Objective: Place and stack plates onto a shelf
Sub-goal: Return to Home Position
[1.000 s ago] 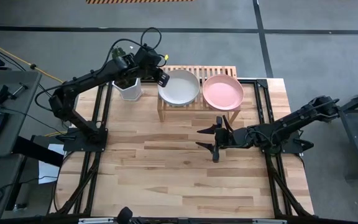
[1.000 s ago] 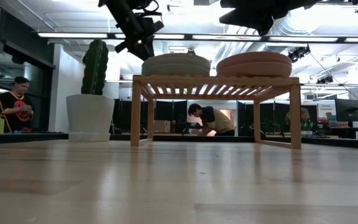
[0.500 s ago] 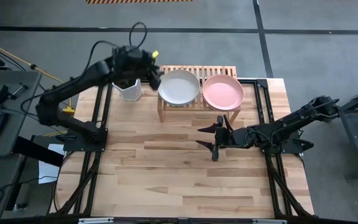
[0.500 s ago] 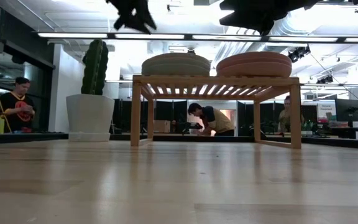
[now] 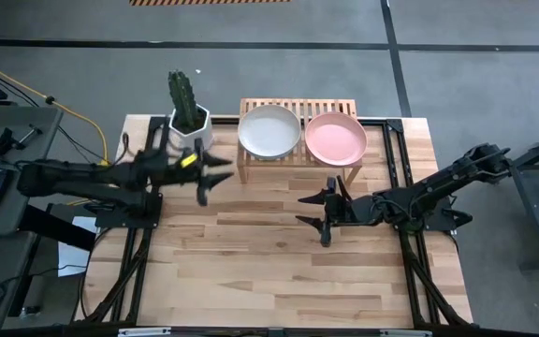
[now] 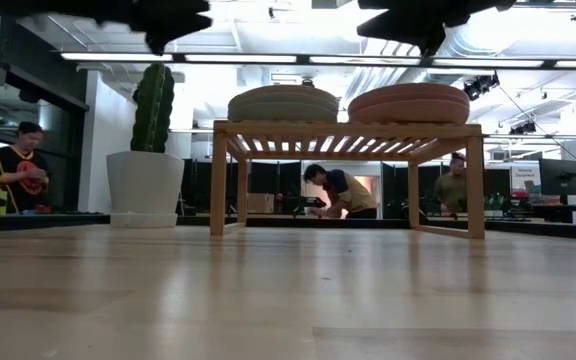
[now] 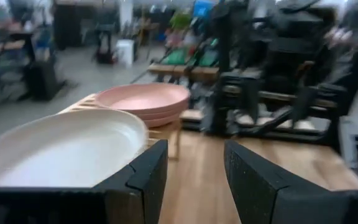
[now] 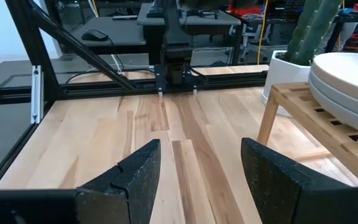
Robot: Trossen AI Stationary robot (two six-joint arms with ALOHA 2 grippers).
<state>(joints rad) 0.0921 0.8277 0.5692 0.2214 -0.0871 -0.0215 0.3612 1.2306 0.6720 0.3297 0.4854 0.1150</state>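
The light wood shelf stands at the table's far edge. It bears two plate stacks: one topped by a beige plate on its left half, one topped by a pink plate on its right half. The low view shows both stacks resting on the slatted top. My left gripper is open and empty, above the table near the cactus pot, left of the shelf. My right gripper is open and empty, near the shelf's right front leg. The left wrist view shows the beige plate and pink plates ahead.
A white hexagonal pot with a cactus stands at the far left of the table, beside the shelf. Bare wood fills the table's middle and near half. In the low view, people are in the room behind the table.
My left arm has drawn back from above the shelf's left stack, swinging toward the table's left and near side and rising slightly. Its gripper now hovers in front of the cactus pot. The plate stacks have stayed in place.
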